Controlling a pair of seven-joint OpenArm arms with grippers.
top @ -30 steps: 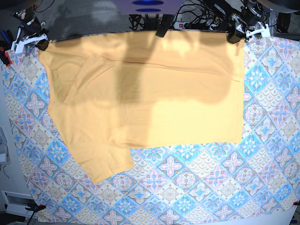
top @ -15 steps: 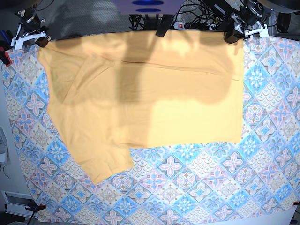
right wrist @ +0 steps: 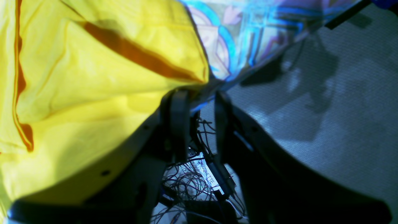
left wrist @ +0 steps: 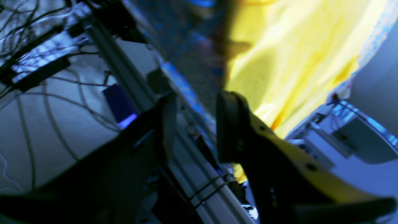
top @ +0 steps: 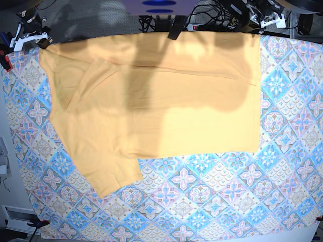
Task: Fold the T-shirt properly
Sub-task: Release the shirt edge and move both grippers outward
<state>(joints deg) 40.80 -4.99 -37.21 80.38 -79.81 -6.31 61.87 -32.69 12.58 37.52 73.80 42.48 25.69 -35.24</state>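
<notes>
The yellow-orange T-shirt (top: 166,101) lies flat on the far half of the patterned tablecloth (top: 227,201), with one sleeve (top: 113,176) reaching toward the front left. No lettering shows on the shirt. My left gripper (top: 258,26) is open and empty, just beyond the shirt's far right corner and off the table edge. In the left wrist view its gripper (left wrist: 194,124) shows a gap, with the shirt (left wrist: 295,56) ahead. My right gripper (top: 43,44) sits at the far left corner. In the right wrist view it (right wrist: 200,124) is slightly open and empty, just short of the shirt's corner (right wrist: 93,77).
A black clamp (top: 176,27) grips the far table edge at the middle. Cables and a power strip (top: 207,22) lie behind the table. A red clamp (top: 6,61) sits on the left edge. Bare tablecloth (right wrist: 242,31) borders the shirt corner.
My left gripper has drawn back and to the right, away from the shirt's far right corner. My right gripper has shifted slightly toward the far edge. The shirt lies much the same.
</notes>
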